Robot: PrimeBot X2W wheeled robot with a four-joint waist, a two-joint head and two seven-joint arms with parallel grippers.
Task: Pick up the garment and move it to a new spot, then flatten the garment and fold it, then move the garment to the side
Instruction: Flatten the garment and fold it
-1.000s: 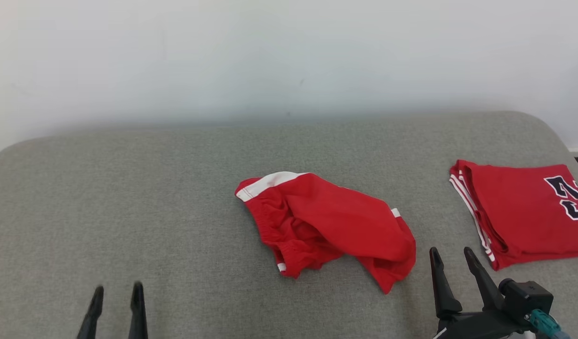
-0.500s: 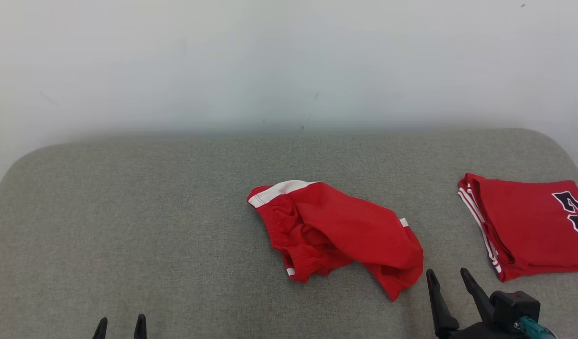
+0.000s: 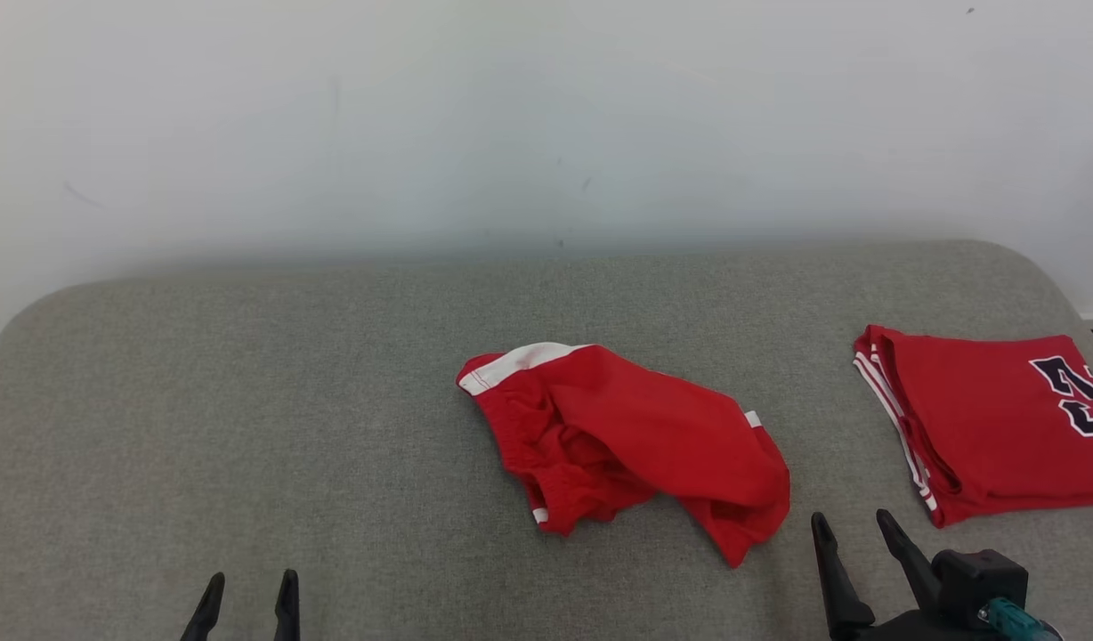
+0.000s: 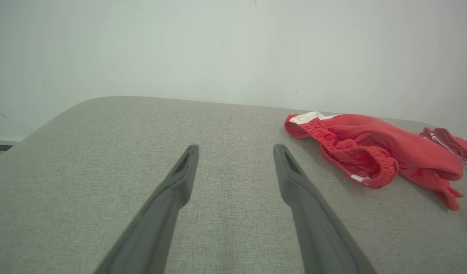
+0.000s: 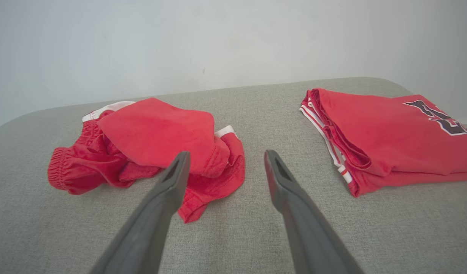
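Observation:
A crumpled pair of red shorts (image 3: 627,441) with white trim lies in a heap near the middle of the grey cushion (image 3: 288,418); the same shorts (image 4: 366,146) appear at the right of the left wrist view and the shorts (image 5: 153,140) at the left of the right wrist view. My right gripper (image 3: 854,525) stands open just to the right of the heap's near corner, not touching it; the same right gripper (image 5: 224,156) has nothing between its fingers. My left gripper (image 3: 251,583) is open at the lower left, well away from the shorts, and the left gripper (image 4: 235,148) is likewise empty.
A folded red jersey (image 3: 991,418) with dark lettering and white striped edges lies at the cushion's right end; the jersey (image 5: 385,133) is close to my right gripper. A pale wall (image 3: 546,116) rises behind the cushion. Bare cushion stretches across the left half.
The head camera has shifted, so the whole scene sits lower than a second ago. Both grippers show lower in the frame and stay open. The shorts and jersey lie as before.

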